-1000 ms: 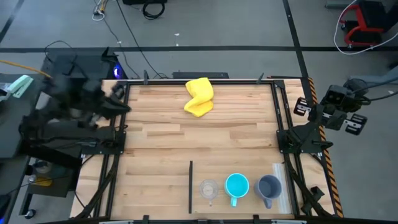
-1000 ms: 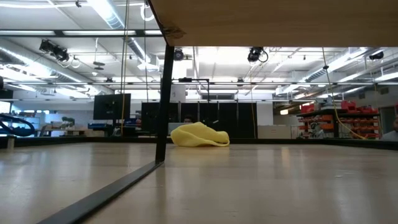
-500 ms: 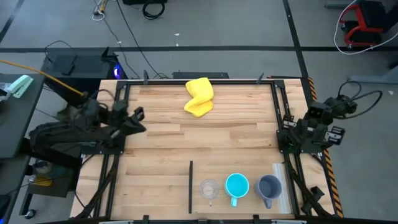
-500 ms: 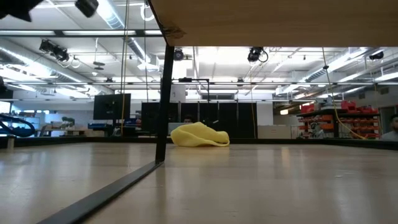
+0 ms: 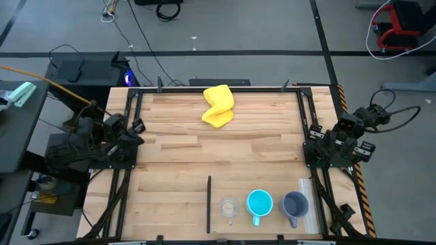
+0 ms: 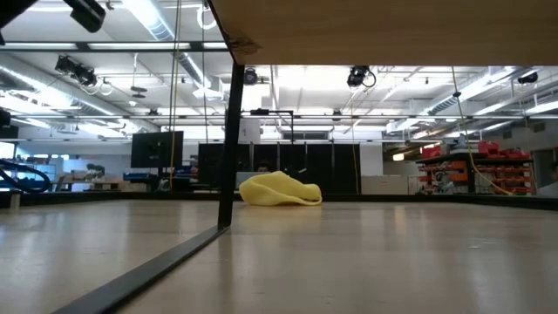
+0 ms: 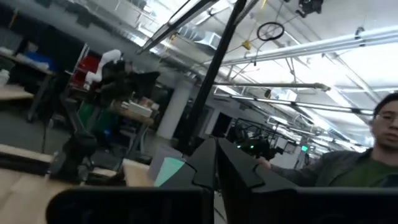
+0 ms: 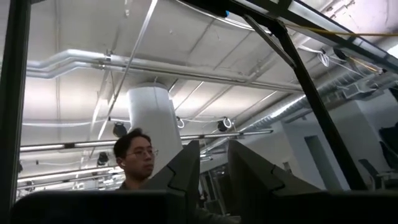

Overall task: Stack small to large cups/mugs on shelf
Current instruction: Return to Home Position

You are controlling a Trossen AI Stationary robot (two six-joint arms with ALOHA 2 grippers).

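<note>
1. Table point(image 5: 218, 160): pale wood planks inside a black frame, seen whole from above.

2. Shelf point(image 5: 272, 184): a wooden board over the table's near edge, right of centre. It is bounded on its left by a black bar point(image 5: 208, 203). The low view looks out from beneath it, showing its underside and 1 black upright post point(image 6: 231, 139).

3. Left arm point(image 5: 88, 139): folded over the frame at the table's left edge, well apart from the shelf. Left claw point(image 7: 216, 149): clenched, the 2 dark fingers meeting along a thin line, with nothing between them.

4. Right arm point(image 5: 340, 136): folded over the frame at the table's right edge, apart from the mugs. Right claw point(image 8: 213, 154): released, a narrow gap between its 2 fingers, empty, pointing up toward the ceiling.

5. Person point(image 7: 364, 171): 1 figure in a dark jacket over a green top, in the room beyond, in the left wrist view. The right wrist view also shows 1 person point(image 8: 138, 155), behind that claw.

6. Yellow cloth point(image 5: 219, 105): crumpled on the table near the middle of the far edge, well apart from the shelf.

7. Grey-blue mug point(image 5: 294, 203): upright on the shelf, rightmost of a row of 3, its handle toward the near edge.

8. Bright-blue mug point(image 5: 259, 202): upright on the shelf in the middle of the row, just beside the grey-blue mug, with its handle also toward the near edge.

9. Clear glass cup point(image 5: 229, 207): upright on the shelf, leftmost of the row, just beside the bright-blue mug.
</note>
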